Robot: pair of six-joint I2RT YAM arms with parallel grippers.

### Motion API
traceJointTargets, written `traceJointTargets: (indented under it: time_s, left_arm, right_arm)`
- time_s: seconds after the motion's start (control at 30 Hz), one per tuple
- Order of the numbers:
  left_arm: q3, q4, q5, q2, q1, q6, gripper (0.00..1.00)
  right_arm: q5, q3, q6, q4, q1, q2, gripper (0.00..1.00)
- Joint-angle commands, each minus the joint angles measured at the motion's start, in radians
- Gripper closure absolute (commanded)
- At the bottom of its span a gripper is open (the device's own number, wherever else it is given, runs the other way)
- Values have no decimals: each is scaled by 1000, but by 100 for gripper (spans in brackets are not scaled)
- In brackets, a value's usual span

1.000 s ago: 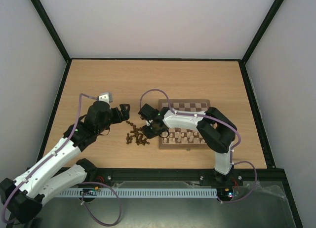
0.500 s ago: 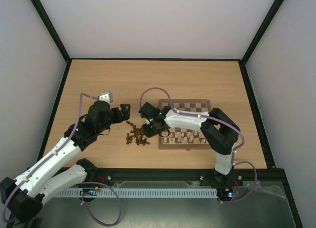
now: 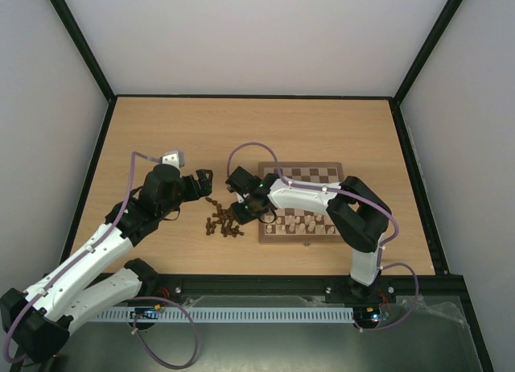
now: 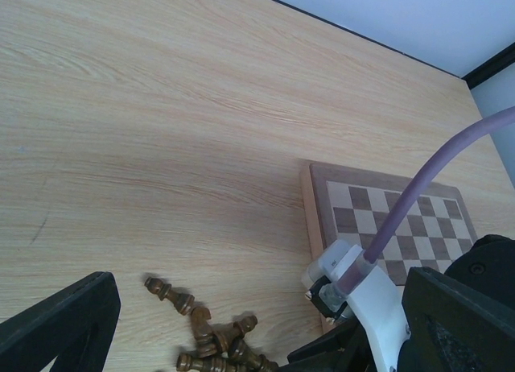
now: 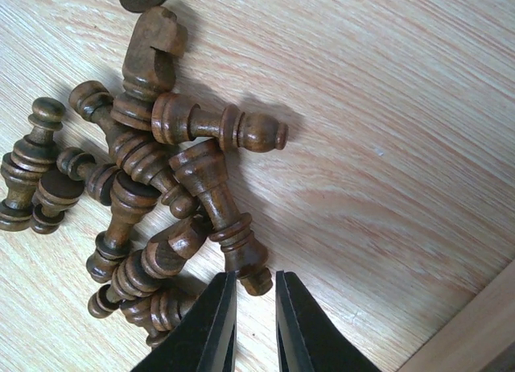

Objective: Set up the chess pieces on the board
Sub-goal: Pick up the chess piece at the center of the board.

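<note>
Reaching into the heap of dark chess pieces (image 3: 223, 221) just left of the board (image 3: 314, 175), the right gripper (image 5: 253, 307) stands with its jaws drawn nearly together, a narrow slit between them. One fallen dark piece (image 5: 216, 201) points its end into the mouth of that slit. Whether it is actually clamped cannot be told. The left gripper (image 3: 203, 181) hovers on the far side of the heap, spread wide and holding nothing. Pale pieces (image 3: 302, 221) stand on the board's near rows; the far rows are bare.

Risks, as judged: any grip bears on the tapered end alone, so the piece could pivot or squirt out on lifting. It lies touching and overlapping its neighbours, which may be dragged or scattered. Rounded men would roll freely. The right arm lies across the board, so a low swing could topple pale pieces.

Surface: smooth, light wood-grain table (image 3: 177, 130). Enclosure: plain pale walls (image 3: 257, 34), with black frame edging.
</note>
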Motion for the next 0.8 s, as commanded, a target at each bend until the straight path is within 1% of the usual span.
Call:
traceJointTargets:
  time_s: [0.0, 0.23, 0.33, 0.47, 0.53, 0.63, 0.7, 0.77]
  left_arm:
    - [-11, 18, 2, 9, 7, 2, 1]
    - [-12, 18, 2, 10, 7, 3, 1]
    - [-13, 19, 2, 9, 7, 3, 0]
    - [-14, 21, 3, 12, 7, 2, 1]
    - [-13, 22, 3, 14, 6, 3, 1]
    - [-13, 24, 6, 17, 7, 2, 1]
    - [-12, 24, 6, 15, 6, 4, 1]
    - [-13, 24, 5, 16, 7, 4, 1]
  right_arm:
    - [-10, 8, -10, -22, 11, 17, 84]
    - [-12, 2, -4, -17, 13, 36, 84]
    - [-17, -1, -6, -11, 12, 42, 80]
    - [-25, -2, -5, 1, 12, 49, 79]
    - [-30, -3, -5, 6, 12, 54, 76]
    - [-24, -5, -4, 11, 12, 58, 75]
    - [-19, -5, -4, 17, 11, 56, 72]
    - [-15, -5, -3, 22, 12, 54, 71]
